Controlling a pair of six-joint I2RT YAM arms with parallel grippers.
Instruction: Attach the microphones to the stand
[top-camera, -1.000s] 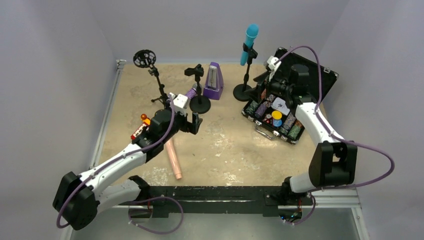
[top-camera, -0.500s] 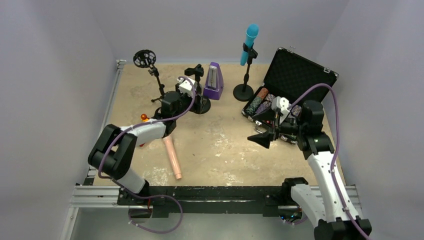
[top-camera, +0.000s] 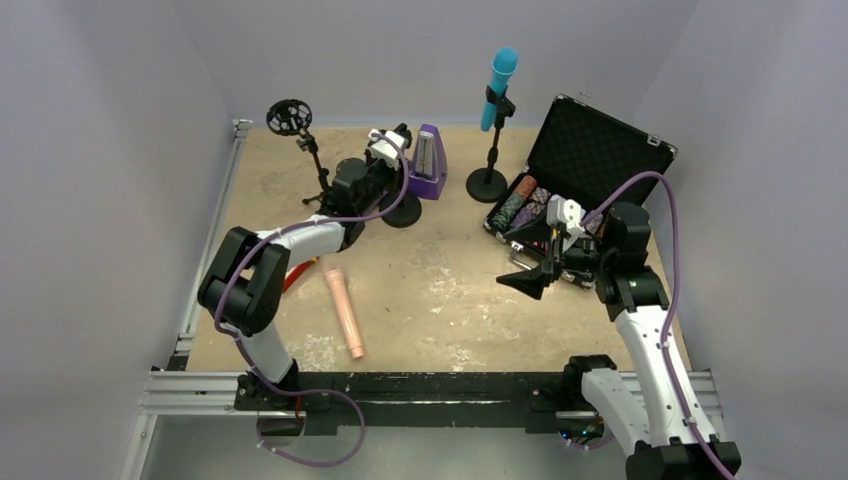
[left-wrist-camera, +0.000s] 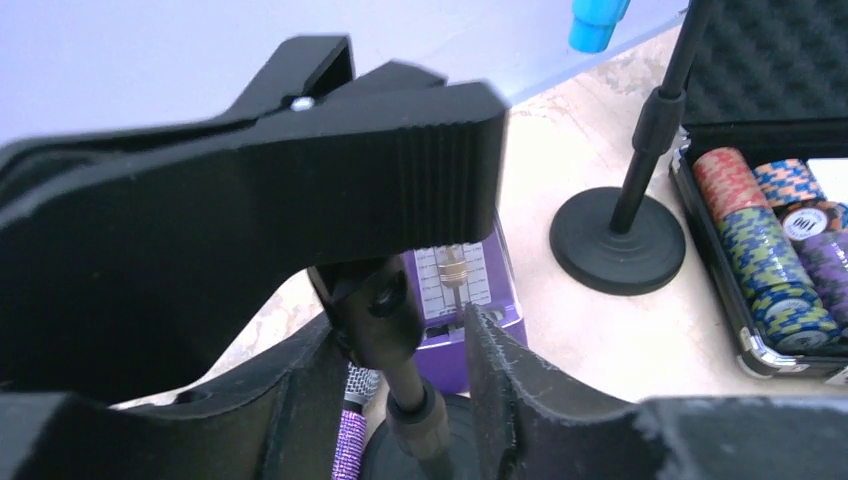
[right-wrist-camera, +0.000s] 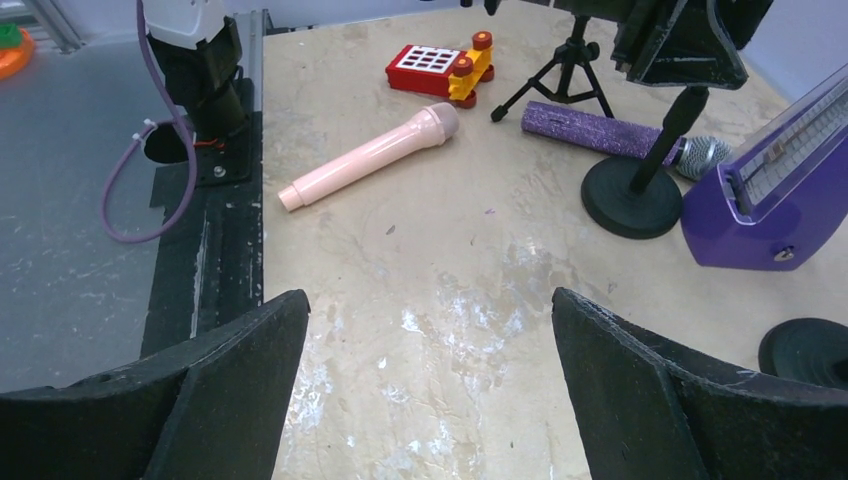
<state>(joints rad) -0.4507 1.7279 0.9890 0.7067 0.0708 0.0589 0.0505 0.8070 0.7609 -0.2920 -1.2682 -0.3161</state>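
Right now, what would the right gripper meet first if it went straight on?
Probably the left arm; the pink microphone lies below that line. Depth is unclear.

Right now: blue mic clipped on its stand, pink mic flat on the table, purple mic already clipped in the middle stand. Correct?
One error. The purple microphone is not clipped in: the right wrist view shows it lying flat on the table, beside the base of the middle stand. The blue microphone is clipped on its stand and the pink microphone lies flat, as you said.
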